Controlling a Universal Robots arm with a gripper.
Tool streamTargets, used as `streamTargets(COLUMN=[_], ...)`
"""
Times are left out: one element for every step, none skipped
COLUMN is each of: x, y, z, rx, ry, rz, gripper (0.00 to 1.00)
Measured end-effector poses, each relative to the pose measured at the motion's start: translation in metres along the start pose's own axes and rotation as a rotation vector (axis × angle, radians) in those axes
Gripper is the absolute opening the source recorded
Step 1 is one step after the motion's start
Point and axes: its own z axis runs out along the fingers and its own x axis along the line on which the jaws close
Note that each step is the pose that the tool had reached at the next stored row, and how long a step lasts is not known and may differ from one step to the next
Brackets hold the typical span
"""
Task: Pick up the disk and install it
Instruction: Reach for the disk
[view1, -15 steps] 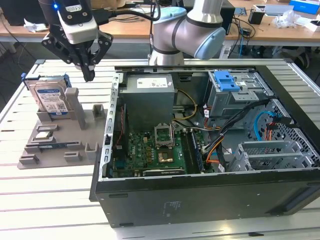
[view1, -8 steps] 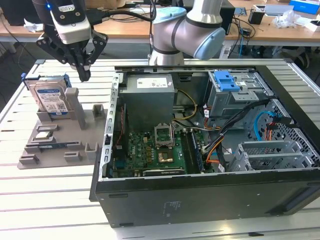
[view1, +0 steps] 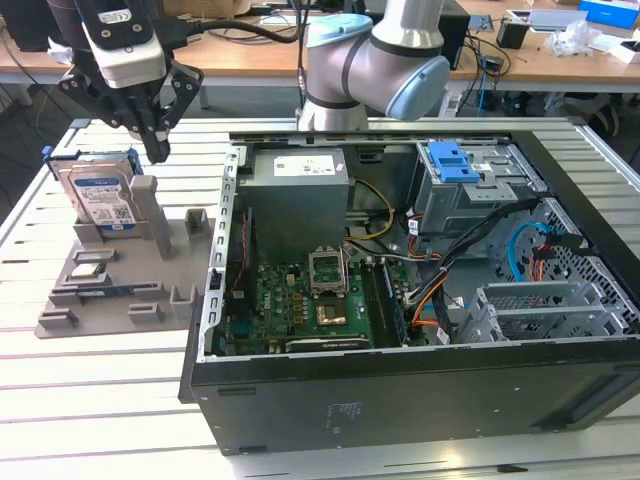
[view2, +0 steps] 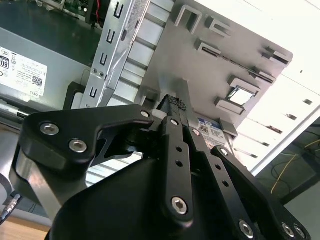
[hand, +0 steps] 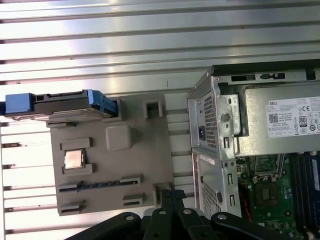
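The rectangular silver-metal disk (view1: 100, 195) stands on edge in the grey plastic tray (view1: 150, 275), which lies on the slatted metal worktop (view1: 100, 400) at the exterior view's left of the open black computer case (view1: 400, 400).

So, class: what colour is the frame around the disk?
Blue frame on the disk, best in the first wrist view.

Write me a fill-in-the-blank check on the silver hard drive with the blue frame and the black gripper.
1. The silver hard drive in its blue plastic frame stands ___ in the grey plastic fixture tray.
2. The black gripper over that tray holds ___.
3. The open black computer case lies to the exterior view's ___ of the tray.
Missing words: upright; nothing; right.
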Motion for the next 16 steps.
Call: streamTargets(x=[0.0019,0.0033,0.0039,0.0048,0.0068,0.0080,0.0092,0.0099,0.0110,0.0115,0.0119,0.0124,0.0129,0.0135,0.0141,0.0147], y=[-0.0001,-0.0002,-0.0003,-0.0003,-0.0005,-0.0006,-0.0007,-0.0007,-0.0008,-0.0008,-0.0009,-0.0009,-0.0010,-0.0010,-0.0010,-0.0011], z=[0.0000,-0.0001,-0.0001,-0.0002,-0.0002,-0.0002,-0.0003,-0.0003,-0.0003,-0.0003,-0.0003,-0.0003,-0.0004,-0.0004,-0.0004,-0.0004], rx=[0.0000,0.0000,0.0000,0.0000,0.0001,0.0000,0.0000,0.0000,0.0000,0.0000,0.0000,0.0000,0.0000,0.0001,0.0000,0.0000], ry=[0.0000,0.0000,0.0000,0.0000,0.0000,0.0000,0.0000,0.0000,0.0000,0.0000,0.0000,0.0000,0.0000,0.0000,0.0000,0.0000], rz=[0.000,0.000,0.000,0.000,0.000,0.000,0.000,0.000,0.000,0.000,0.000,0.000,0.000,0.000,0.000,0.000], gripper=[0.11,0.11,0.11,0.11,0.11,0.11,0.11,0.11,0.11,0.11,0.11,0.11,0.11,0.11,0.11,0.11])
